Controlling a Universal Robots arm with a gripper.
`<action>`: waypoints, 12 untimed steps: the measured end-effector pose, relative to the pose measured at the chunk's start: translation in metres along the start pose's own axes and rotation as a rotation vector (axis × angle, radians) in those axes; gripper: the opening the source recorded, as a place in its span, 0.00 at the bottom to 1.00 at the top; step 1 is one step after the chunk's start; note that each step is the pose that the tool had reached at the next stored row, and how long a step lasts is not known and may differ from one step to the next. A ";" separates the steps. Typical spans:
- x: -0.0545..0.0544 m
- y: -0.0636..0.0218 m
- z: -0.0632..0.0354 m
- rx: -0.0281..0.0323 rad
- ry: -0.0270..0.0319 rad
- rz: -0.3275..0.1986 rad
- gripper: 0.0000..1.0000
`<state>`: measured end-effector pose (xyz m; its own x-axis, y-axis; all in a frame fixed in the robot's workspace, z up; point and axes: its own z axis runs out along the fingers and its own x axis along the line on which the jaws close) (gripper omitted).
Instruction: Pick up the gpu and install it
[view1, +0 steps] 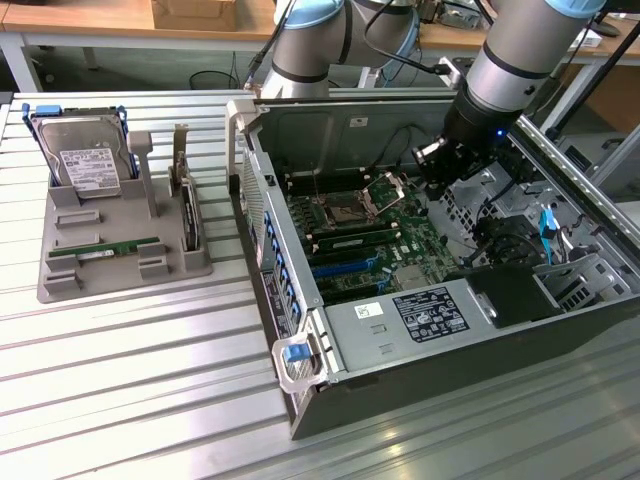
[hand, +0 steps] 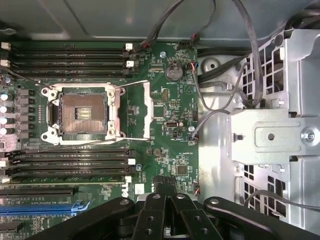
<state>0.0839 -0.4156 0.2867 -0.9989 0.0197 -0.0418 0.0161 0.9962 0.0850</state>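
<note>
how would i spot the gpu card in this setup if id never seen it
Start at the grey parts tray on the slatted table, at the exterior view's left of the open computer case. The gpu stands on edge at the tray's right side. It is a dark card with a metal bracket, unlike the silver hard drive or the long, thin green memory stick.

Hand (hand: 165, 197) closed, arm angled downward
</note>
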 end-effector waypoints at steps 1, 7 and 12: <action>0.000 0.0000 0.0000 0.0006 -0.0012 0.014 0.11; 0.000 0.0000 0.0000 0.0030 -0.0058 0.068 0.11; 0.000 0.0000 0.0000 0.0030 -0.0058 0.068 0.11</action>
